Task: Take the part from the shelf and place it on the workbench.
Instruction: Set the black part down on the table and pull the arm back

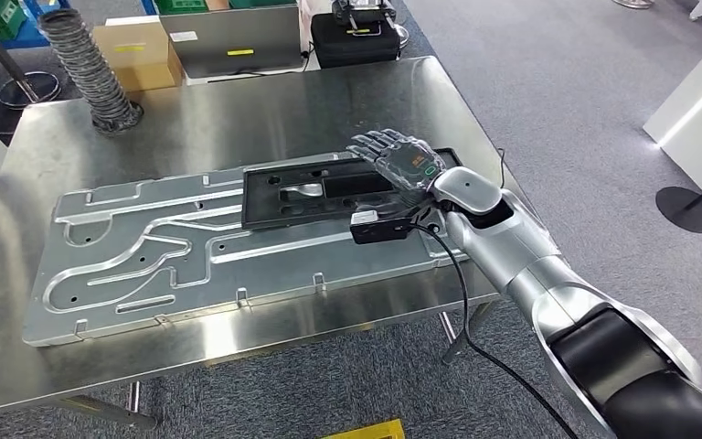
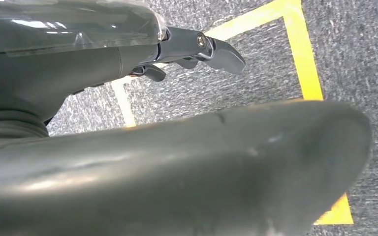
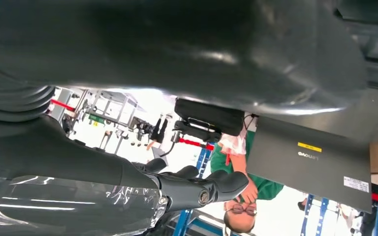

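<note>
A flat black part (image 1: 320, 197) with cut-outs lies on top of a large machined aluminium plate (image 1: 146, 261) on the steel workbench (image 1: 238, 110). My right hand (image 1: 400, 157) hovers palm-down over the part's right end with its fingers spread. In the right wrist view the dark fingers (image 3: 197, 189) and the thick thumb (image 3: 177, 49) stand well apart with nothing between them. Whether the hand touches the part I cannot tell. My left hand (image 2: 152, 147) hangs over grey carpet with yellow tape lines (image 2: 307, 59), holding nothing.
At the bench's far left stands a ribbed hose (image 1: 87, 64). Behind the bench are a cardboard box (image 1: 137, 50), a grey laptop (image 1: 228, 37) and a black case (image 1: 356, 37). A person in a green top (image 3: 236, 162) sits beyond the bench.
</note>
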